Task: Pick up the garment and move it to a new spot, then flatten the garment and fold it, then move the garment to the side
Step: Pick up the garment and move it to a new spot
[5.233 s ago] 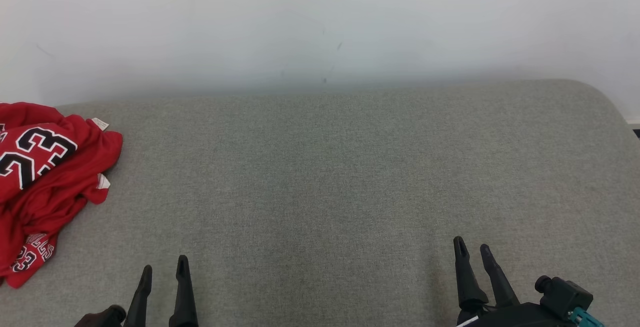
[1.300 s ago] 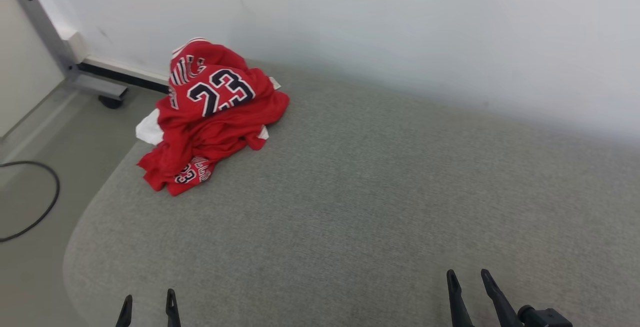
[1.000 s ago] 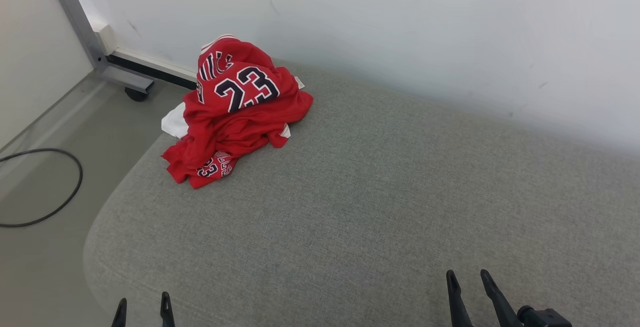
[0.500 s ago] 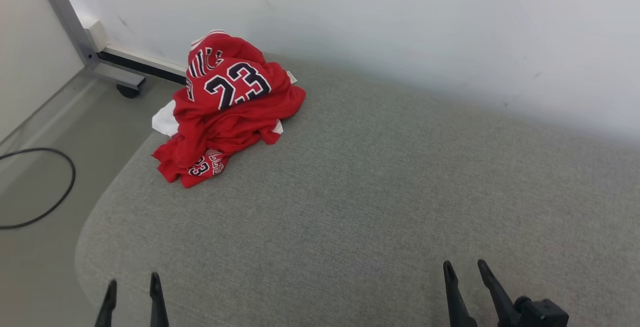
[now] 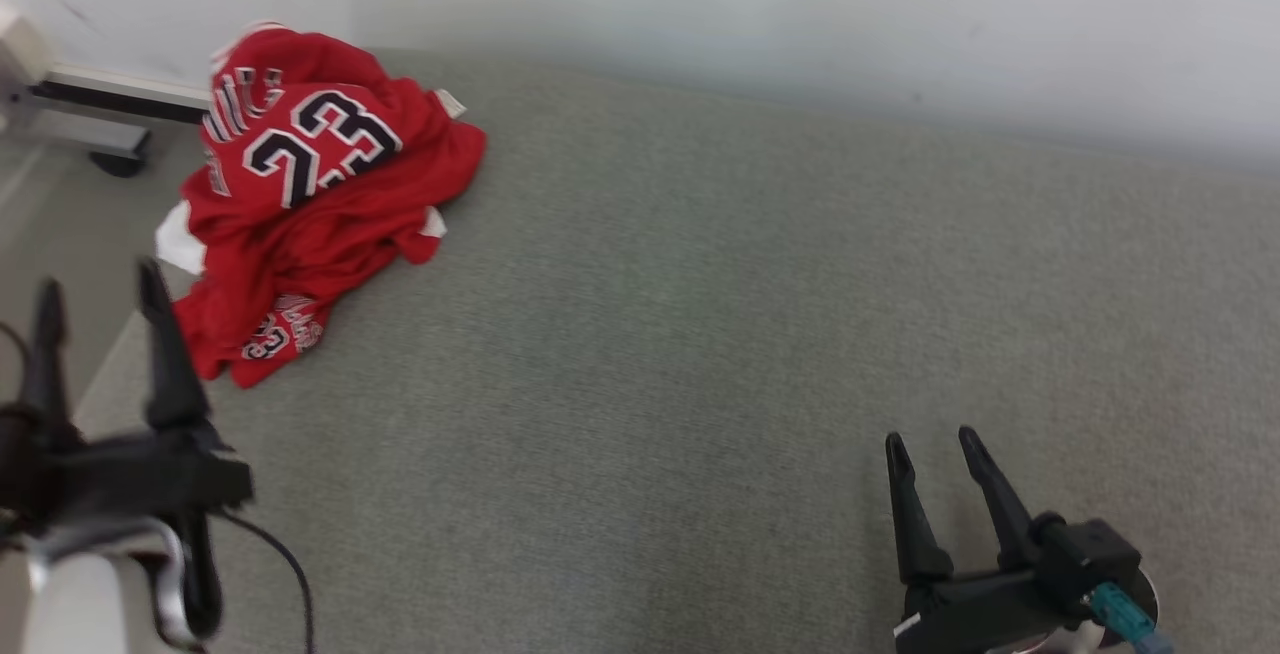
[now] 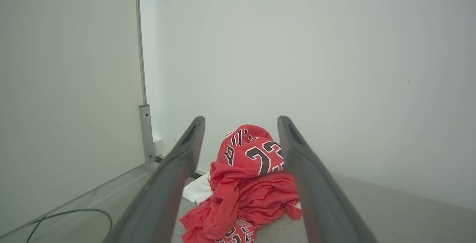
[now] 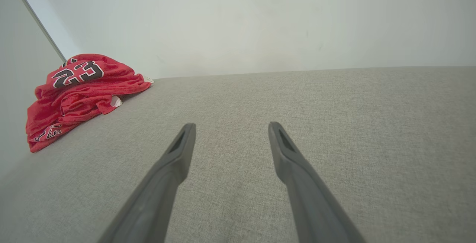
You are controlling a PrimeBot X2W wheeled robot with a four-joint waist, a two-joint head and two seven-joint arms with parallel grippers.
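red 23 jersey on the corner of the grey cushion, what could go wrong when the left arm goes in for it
The crumpled red jersey with black 23 numbers lies bunched in layers, so the open left jaws may pinch just one fold and leave it tangled. It sits at the rounded corner of the grey fabric cushion; a sideways pull could drag it off. A white cloth piece pokes out beside it and might come along.

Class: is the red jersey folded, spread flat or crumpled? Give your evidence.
Crumpled. The red jersey sits in a bunched heap on the grey cushion, with uneven creases and overlapping layers.
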